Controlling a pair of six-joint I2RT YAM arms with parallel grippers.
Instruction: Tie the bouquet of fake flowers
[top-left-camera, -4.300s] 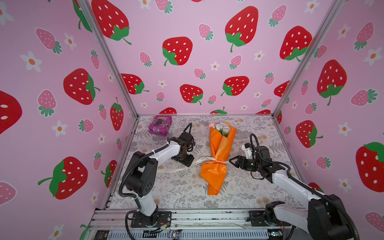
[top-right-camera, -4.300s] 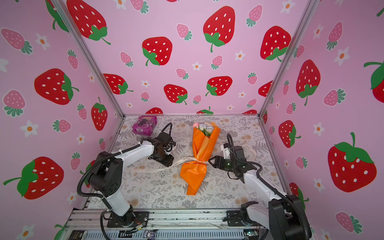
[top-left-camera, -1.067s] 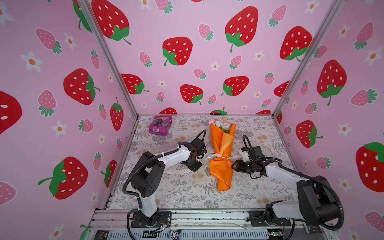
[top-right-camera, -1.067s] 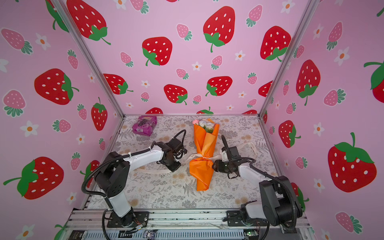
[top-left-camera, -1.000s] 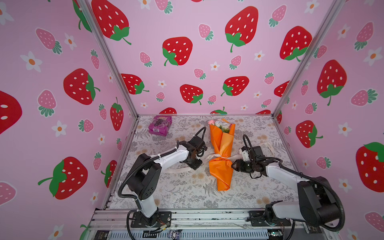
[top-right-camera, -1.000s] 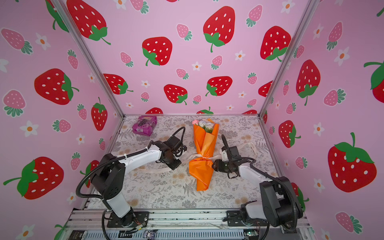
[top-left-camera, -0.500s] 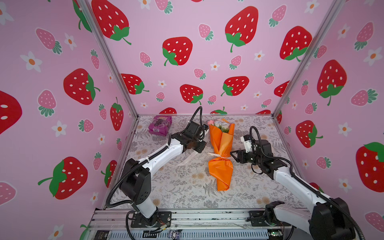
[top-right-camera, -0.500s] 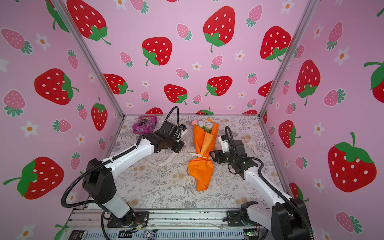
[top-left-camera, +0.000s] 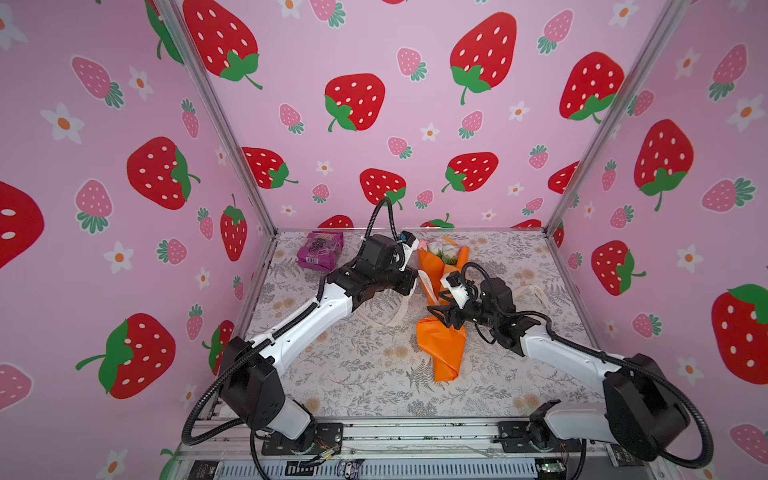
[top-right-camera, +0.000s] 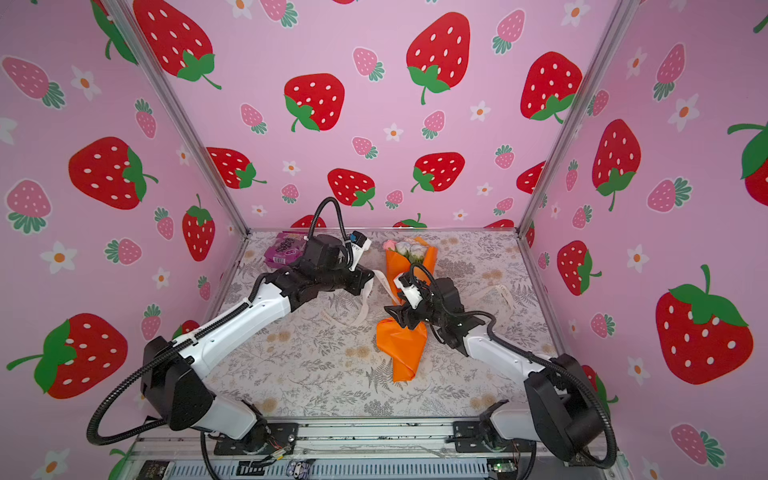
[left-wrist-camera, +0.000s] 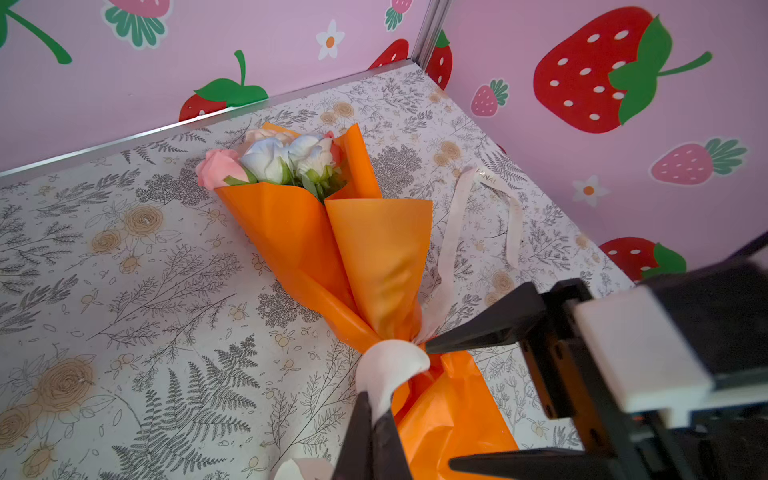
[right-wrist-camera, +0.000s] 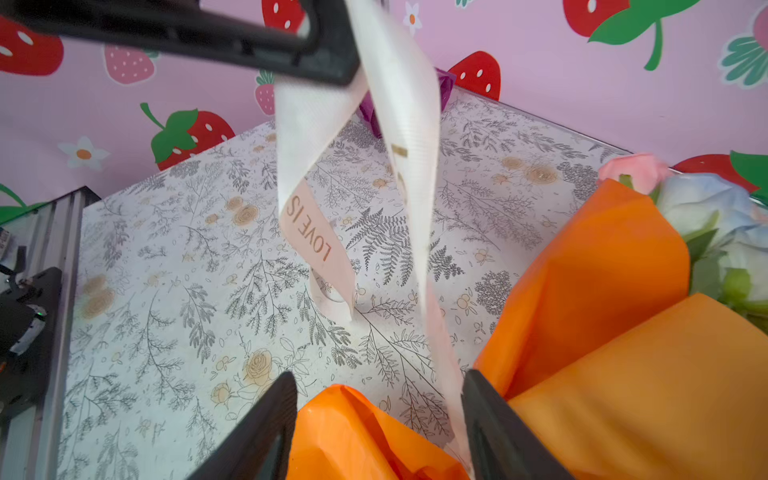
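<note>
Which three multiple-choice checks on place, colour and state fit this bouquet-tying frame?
1. Where does the purple plastic snack packet lie on the floral-print table? A back-left corner; B front-right corner; C on the flowers.
2. What colour of paper wraps the bouquet of fake flowers? A blue; B orange; C green.
3. The left gripper is: A open; B out of view; C shut on the cream printed ribbon.
A: it sits by the back wall, left. B: glossy orange paper. C: ribbon pinched between closed fingers.
</note>
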